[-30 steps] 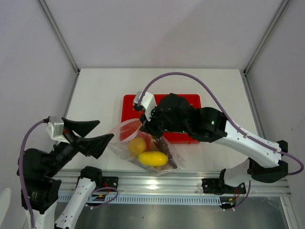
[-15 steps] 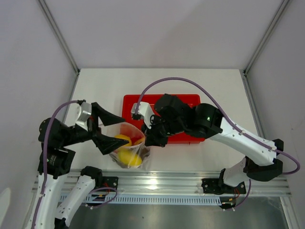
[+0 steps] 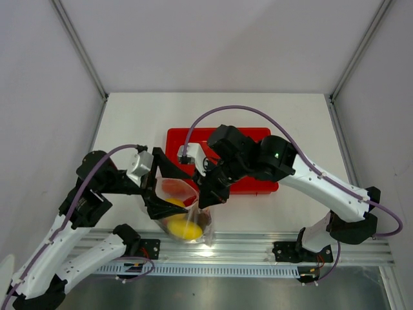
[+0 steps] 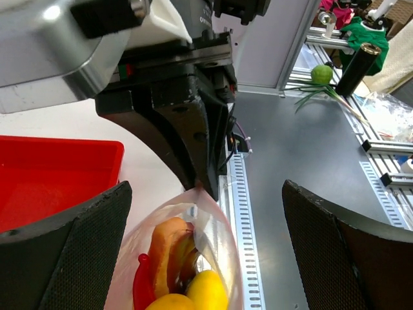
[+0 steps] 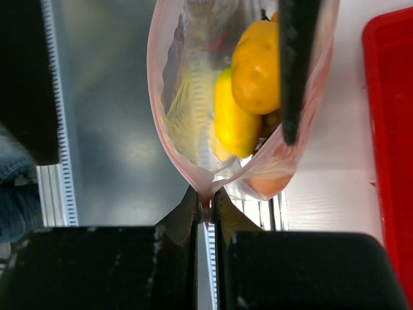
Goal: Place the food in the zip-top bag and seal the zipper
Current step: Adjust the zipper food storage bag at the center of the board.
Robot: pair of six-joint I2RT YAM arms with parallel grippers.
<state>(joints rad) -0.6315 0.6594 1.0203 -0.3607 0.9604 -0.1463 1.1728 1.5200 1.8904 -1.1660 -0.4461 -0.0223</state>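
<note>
The zip-top bag (image 3: 186, 216) hangs at the table's near edge with its mouth open. Inside are two yellow fruits (image 5: 255, 68), an orange chunk (image 4: 169, 239) and a red stick (image 4: 142, 287). The tan fruits are partly hidden. My right gripper (image 3: 208, 194) is shut on one end of the pinkish zipper strip (image 5: 206, 201); it shows in the right wrist view (image 5: 206, 212). My left gripper (image 3: 166, 191) is open, one finger on each side of the bag's mouth. In the left wrist view (image 4: 206, 252) the bag (image 4: 216, 239) sits between the fingers, untouched.
The red tray (image 3: 255, 139) lies behind the bag, under the right arm; it shows in the left wrist view (image 4: 51, 174) and the right wrist view (image 5: 390, 129). The slotted metal rail (image 3: 258, 244) runs along the table's front edge, right below the bag.
My left arm has swung in from the far left and its open gripper now straddles the bag. The right gripper has drawn the bag toward the table's near edge, bunching the food at its bottom.
</note>
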